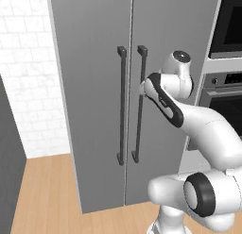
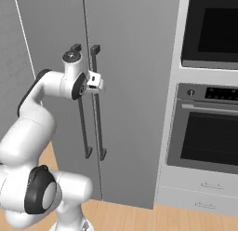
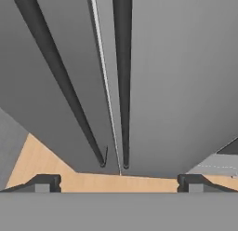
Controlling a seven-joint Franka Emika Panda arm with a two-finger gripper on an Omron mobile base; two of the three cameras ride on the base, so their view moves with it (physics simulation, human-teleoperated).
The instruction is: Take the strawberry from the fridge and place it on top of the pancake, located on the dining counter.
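In the left base view, one fridge [image 1: 94, 101] is seen, with two closed doors and two dark vertical bar handles: the left handle [image 1: 122, 105] and the right handle [image 1: 140, 103]. What it holds is hidden behind the shut doors, so the strawberry cannot be located. The arm is raised before the right door, its hand close against the right handle. A white tiled wall [image 1: 23, 77] stands to the left, a wood floor [image 1: 47, 195] lies below, and part of an oven [image 1: 224, 94] is seen to the right.

In the right base view, the gripper [image 2: 95, 82] is seen at the right handle [image 2: 98, 104], just beside or touching it; which cannot be told. Two ovens are stacked at the right: an upper oven [image 2: 211, 30] and a lower oven [image 2: 209, 132], with white drawers [image 2: 204, 190] beneath.

In the hand view, the two fingertips [image 3: 44, 183] are spread wide apart, with nothing between them. Both handles and the door seam are looked along, down to the floor.
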